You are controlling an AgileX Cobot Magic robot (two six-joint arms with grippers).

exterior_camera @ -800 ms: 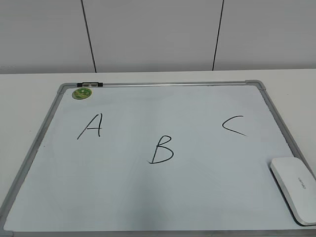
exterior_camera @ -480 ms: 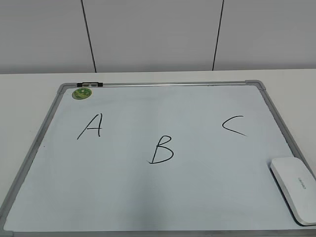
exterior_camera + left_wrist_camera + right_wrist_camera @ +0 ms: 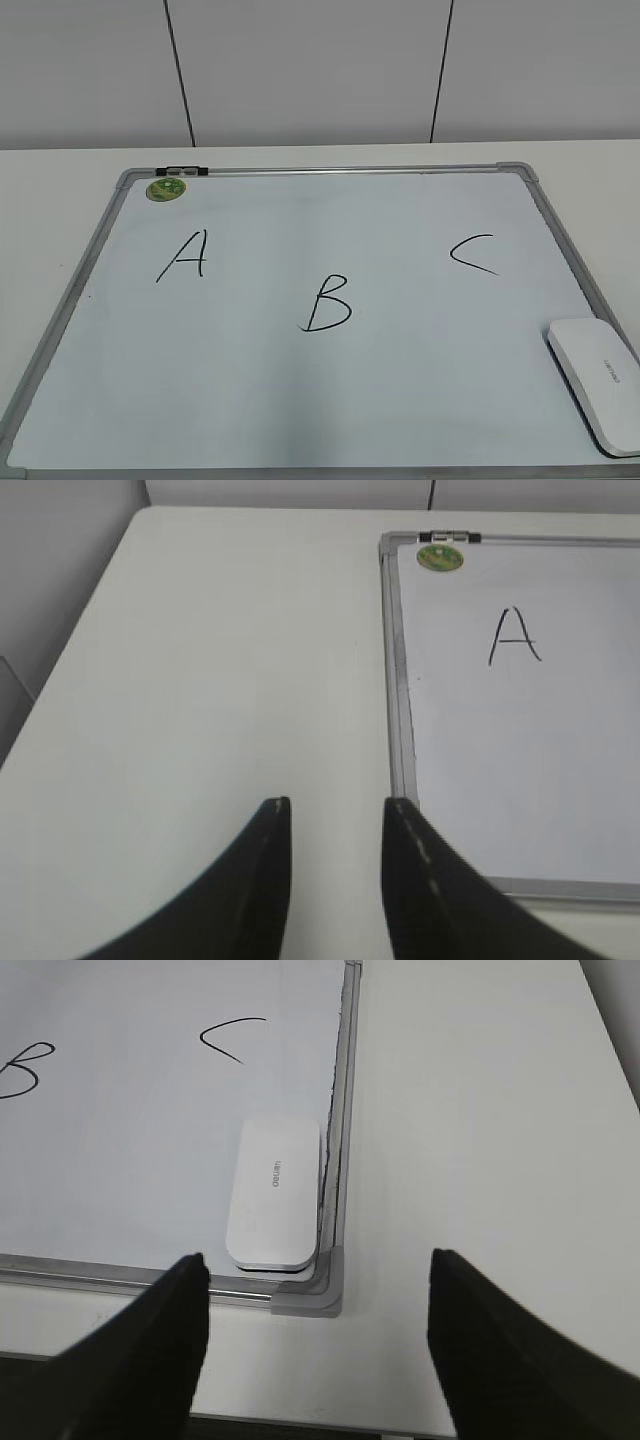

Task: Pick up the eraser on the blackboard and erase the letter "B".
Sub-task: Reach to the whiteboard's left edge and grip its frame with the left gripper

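Note:
The blackboard [image 3: 300, 400] is a white board with a grey frame, lying flat on the table. The black letter "B" [image 3: 328, 303] is at its middle, and its edge shows in the right wrist view [image 3: 22, 1068]. The white eraser [image 3: 597, 385] lies on the board's near right corner, also in the right wrist view [image 3: 273, 1192]. My right gripper [image 3: 318, 1265] is open and empty, above the table just in front of that corner. My left gripper [image 3: 335, 805] is open a little and empty, over the table left of the board's frame [image 3: 398, 680].
A black "A" [image 3: 184, 255] is at the board's left and a black "C" [image 3: 472, 253] at its right. A small round green magnet [image 3: 166, 188] sits at the far left corner. A grey wall stands behind the table. The table's near edge [image 3: 300, 1422] lies below my right gripper.

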